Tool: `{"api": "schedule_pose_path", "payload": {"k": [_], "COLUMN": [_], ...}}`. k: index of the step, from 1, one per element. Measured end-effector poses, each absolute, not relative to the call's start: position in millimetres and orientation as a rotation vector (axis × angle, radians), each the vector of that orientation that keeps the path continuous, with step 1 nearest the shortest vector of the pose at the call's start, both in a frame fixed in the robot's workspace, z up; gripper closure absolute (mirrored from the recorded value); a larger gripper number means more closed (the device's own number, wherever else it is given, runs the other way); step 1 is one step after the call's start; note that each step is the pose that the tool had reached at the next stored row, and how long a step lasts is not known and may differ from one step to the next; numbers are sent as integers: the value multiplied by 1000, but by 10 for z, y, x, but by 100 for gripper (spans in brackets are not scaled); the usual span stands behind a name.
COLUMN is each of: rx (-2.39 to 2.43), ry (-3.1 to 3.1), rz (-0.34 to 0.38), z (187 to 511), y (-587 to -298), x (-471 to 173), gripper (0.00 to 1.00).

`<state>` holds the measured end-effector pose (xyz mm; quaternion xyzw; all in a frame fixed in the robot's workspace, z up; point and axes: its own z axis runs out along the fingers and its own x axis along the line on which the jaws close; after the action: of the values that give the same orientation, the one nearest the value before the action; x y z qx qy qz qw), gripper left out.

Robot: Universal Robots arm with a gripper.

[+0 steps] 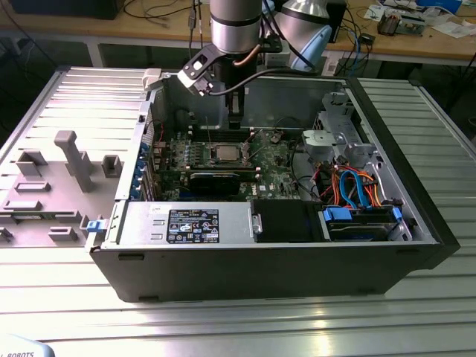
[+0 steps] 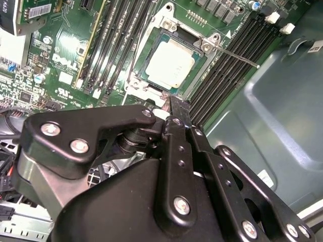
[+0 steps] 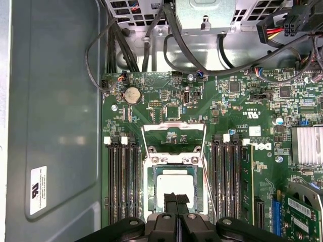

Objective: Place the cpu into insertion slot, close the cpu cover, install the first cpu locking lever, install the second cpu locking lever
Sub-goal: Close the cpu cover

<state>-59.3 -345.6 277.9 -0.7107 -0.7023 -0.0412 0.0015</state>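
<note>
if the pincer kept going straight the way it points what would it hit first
Probably the cpu in its socket: in the first wrist view the shut pincer hangs over its edge. Depth is unclear, so maybe the socket's rim instead.

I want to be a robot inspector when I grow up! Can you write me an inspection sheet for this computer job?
Surface: ribbed metal table carrying an open computer case.
Job's things: the cpu sits in its socket; the cpu cover is flipped open; a thin locking lever sticks out, unlatched.
Clutter: grey plastic fixtures beside the case, on the exterior view's left.
Pincer: the pincer is shut with nothing seen in it, just over the cpu's edge.
Cables: orange and blue cables and black cables inside the case.
Surroundings: wooden workbench behind the table.
</note>
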Motion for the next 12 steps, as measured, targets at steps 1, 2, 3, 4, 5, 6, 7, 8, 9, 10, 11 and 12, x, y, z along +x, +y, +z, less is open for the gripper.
{"api": "schedule_pose_path", "payload": {"k": [1, 2, 3, 4, 5, 6, 7, 8, 9, 10, 11, 12], "rx": [-2231, -2231, -2231, -2231, -2231, -2231, -2231, -2231, -2231, -2231, -2231, -2231], "ry": [-2204, -2204, -2204, -2204, -2204, -2204, -2204, -2204, -2204, -2204, -2204, -2204], "rz": [-129, -129, -129, -129, -129, -129, -129, -129, -129, -129, -129, -129], "z": [2779, 2779, 2779, 2779, 2779, 2779, 2779, 2779, 2779, 2779, 2779, 2779], "y": [-3456, -3456, -3456, -3456, -3456, -3456, -3456, -3456, -3456, -3456, -3456, -3456], "x": [-591, -590, -589, -589, -589, -589, -589, -589, -588, -588, -588, -587], "gripper": [89, 89, 89, 89, 89, 89, 89, 89, 89, 89, 89, 89]}}
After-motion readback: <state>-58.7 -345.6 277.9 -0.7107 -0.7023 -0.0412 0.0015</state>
